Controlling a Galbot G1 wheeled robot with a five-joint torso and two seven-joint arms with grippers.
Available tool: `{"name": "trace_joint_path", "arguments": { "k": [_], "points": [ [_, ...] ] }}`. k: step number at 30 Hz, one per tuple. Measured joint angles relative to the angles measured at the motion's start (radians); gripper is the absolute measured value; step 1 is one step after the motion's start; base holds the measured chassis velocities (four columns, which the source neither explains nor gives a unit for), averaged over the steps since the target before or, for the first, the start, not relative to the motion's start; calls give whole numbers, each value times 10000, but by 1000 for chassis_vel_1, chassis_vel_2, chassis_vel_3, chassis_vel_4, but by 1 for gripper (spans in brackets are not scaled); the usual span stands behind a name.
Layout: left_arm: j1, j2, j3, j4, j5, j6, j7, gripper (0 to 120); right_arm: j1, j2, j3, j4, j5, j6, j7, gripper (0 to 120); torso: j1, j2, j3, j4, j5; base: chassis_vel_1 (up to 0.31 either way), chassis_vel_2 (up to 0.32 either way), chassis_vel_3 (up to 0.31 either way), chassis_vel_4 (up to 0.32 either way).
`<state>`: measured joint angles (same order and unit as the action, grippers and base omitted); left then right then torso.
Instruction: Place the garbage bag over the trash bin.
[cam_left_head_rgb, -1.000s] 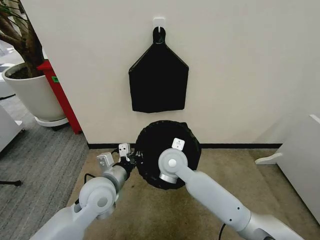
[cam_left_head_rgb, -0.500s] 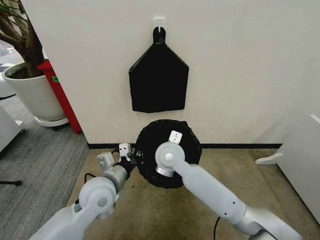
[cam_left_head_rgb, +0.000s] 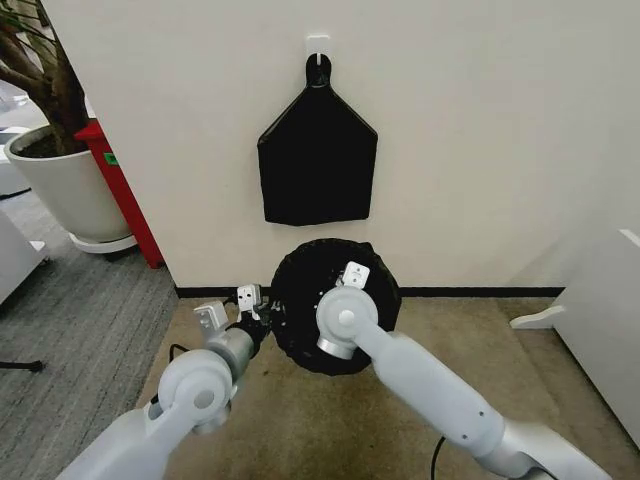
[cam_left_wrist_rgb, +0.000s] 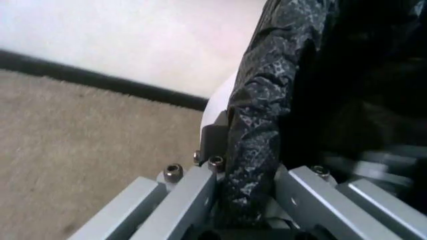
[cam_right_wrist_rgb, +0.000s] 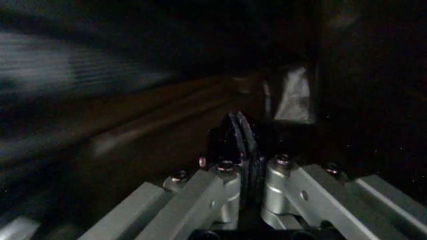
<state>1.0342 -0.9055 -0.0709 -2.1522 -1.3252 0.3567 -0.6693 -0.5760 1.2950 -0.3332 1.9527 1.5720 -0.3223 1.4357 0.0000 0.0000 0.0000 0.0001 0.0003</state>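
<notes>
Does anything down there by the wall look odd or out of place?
Nothing stands out. The garbage bag drapes over the trash bin, with the left tool pinching its edge and the right tool inside it.

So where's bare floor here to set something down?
Tan floor is bare right of the trash bin, up to the white panel, and left of the left gripper. Crowded at the garbage bag, where both grippers work; right gripper.

Garbage bag (cam_left_head_rgb: 300, 290): stretched over the round bin, lower centre of frame.
Left gripper (cam_left_head_rgb: 268, 318): held at its left edge.
</notes>
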Motion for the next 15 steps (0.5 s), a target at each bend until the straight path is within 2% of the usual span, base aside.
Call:
{"name": "trace_joint_path", "arguments": {
  "k": [3,4,5,7,9,11,12,15],
  "points": [
    [-324,23,31,116,-627,339,-651,0,-121,-504,61,1002,-27,-138,-754,0,0,0,0,1,-3,0,0,0,0],
    [-522,42,46,195,-1030,524,-1010,0,-274,-1106,270,1822,-327,-402,-1688,0,0,0,0,1,0,0,0,0,0],
    [-522,42,46,195,-1030,524,-1010,0,-274,-1106,270,1822,-327,-402,-1688,0,0,0,0,1,0,0,0,0,0],
    [-699,76,57,316,-1298,752,-1335,0,-514,-1899,607,2576,-1048,-732,-3051,0,0,1,-1,-4,-3,0,0,0,0],
    [-847,92,78,412,-1642,930,-1661,0,-986,-2794,1244,3150,-2169,-898,-4763,0,0,0,0,0,3,0,0,0,0],
    [-1030,68,106,499,-2273,1088,-2132,0,-1875,-3896,2198,3445,-4005,-687,-6862,0,0,1,-2,-5,-1,0,0,0,0],
    [-1030,68,106,499,-2273,1088,-2132,0,-1875,-3896,2198,3445,-4005,-687,-6862,0,0,1,-2,-5,-1,0,0,0,0],
    [-1169,12,154,581,-2934,1238,-2582,0,-3079,-4739,3037,3400,-5687,3,-8024,0,0,1,-1,-9,0,0,0,0,0]
  ]
}}
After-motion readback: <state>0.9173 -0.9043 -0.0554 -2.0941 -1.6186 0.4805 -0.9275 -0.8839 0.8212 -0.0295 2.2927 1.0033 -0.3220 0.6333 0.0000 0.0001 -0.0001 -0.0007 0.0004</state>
